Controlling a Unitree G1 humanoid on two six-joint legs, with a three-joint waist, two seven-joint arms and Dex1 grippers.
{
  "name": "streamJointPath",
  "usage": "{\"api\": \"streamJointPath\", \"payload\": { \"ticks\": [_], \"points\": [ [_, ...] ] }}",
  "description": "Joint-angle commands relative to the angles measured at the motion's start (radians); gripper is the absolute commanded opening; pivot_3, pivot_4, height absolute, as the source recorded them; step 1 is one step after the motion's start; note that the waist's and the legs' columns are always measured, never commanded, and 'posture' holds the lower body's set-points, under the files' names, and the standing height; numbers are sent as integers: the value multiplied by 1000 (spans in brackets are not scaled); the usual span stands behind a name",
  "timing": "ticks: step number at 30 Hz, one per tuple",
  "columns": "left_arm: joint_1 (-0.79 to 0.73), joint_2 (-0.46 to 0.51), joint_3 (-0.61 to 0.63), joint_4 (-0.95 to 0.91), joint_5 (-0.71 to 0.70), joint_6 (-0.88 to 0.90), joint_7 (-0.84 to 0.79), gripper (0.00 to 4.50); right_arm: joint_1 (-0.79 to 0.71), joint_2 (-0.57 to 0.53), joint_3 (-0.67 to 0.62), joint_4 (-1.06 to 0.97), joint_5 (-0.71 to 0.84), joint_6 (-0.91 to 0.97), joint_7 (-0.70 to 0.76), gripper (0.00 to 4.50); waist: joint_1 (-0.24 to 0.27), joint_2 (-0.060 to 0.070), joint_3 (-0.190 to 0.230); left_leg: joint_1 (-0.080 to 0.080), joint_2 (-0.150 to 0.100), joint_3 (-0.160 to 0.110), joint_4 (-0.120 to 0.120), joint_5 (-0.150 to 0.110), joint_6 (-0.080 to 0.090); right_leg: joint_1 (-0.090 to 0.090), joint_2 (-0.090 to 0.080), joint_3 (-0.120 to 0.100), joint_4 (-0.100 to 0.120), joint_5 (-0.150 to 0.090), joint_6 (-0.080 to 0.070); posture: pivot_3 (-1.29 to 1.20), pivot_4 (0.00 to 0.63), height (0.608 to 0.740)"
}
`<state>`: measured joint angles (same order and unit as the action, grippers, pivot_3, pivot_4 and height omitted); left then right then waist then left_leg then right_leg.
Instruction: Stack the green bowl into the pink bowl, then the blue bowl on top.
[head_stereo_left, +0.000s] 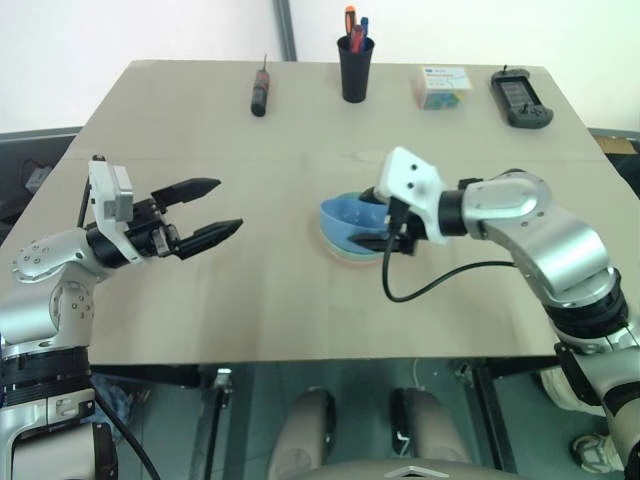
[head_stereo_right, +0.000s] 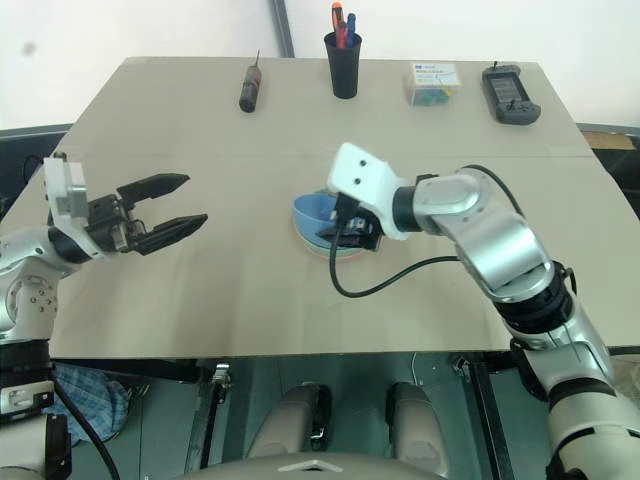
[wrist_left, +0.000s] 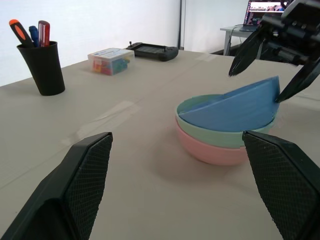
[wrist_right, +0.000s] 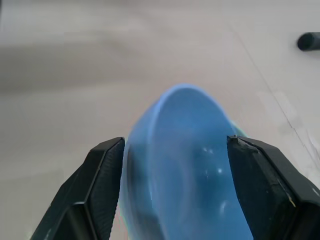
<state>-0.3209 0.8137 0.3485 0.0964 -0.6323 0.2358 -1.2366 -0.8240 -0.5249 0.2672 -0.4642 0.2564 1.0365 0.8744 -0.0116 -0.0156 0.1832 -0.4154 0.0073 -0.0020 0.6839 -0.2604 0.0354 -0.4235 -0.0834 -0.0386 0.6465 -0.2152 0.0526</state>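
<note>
Three bowls are nested mid-desk (head_stereo_left: 200, 300), but your blue bowl (wrist_left: 235, 107) sits tilted in the green bowl (wrist_left: 225, 137) atop the pink bowl (wrist_left: 210, 152) because the right gripper (wrist_left: 272, 62), fingers apart, just straddles its raised rim, while the left gripper (head_stereo_left: 205, 212) hangs open, well apart.

Three bowls nested, the top one tilted

The pink bowl (wrist_left: 207, 150) is seen upright at the bottom, near the table's middle, well away from every edge. The green bowl (wrist_left: 220, 136) is nested level inside it. The blue bowl (wrist_left: 235, 110) is tipped steeply within the green one, apparently not yet seated flat.
</note>
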Motion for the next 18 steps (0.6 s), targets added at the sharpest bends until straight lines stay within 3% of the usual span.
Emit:
{"api": "streamJointPath", "payload": {
  "ticks": [1, 5, 9, 18],
  "points": [
    [23, 3, 20, -75, -4, 7, 37, 4399, 48, -29, -219, -99, 133, 98, -2, 3457, 1, 0, 0, 0, 0, 0, 0, 0, 0, 0, 0, 0, 0, 0, 0, 0, 150, 740],
    [66, -5, 38, -143, -13, 31, 96, 4399, 175, -124, -413, -121, 222, 87, 38, 3457, 2, 0, 0, 0, 0, 0, 0, 0, 0, 0, -1, 0, 0, 0, 0, 0, 150, 740],
    [109, -25, 49, -203, 11, 44, 194, 4399, 366, -211, -552, -81, 249, -71, 105, 3457, 9, 0, 0, 0, 0, -1, 0, 0, 1, 2, -2, 0, -2, 0, 0, 0, 150, 740],
    [154, -52, 43, -245, 93, -3, 302, 4399, 688, -303, -671, 190, 154, -589, 265, 3457, 5, -1, 0, 4, 0, 0, 0, 0, 1, 6, -1, 0, -1, 0, 0, 0, 150, 740]
  ]
}}
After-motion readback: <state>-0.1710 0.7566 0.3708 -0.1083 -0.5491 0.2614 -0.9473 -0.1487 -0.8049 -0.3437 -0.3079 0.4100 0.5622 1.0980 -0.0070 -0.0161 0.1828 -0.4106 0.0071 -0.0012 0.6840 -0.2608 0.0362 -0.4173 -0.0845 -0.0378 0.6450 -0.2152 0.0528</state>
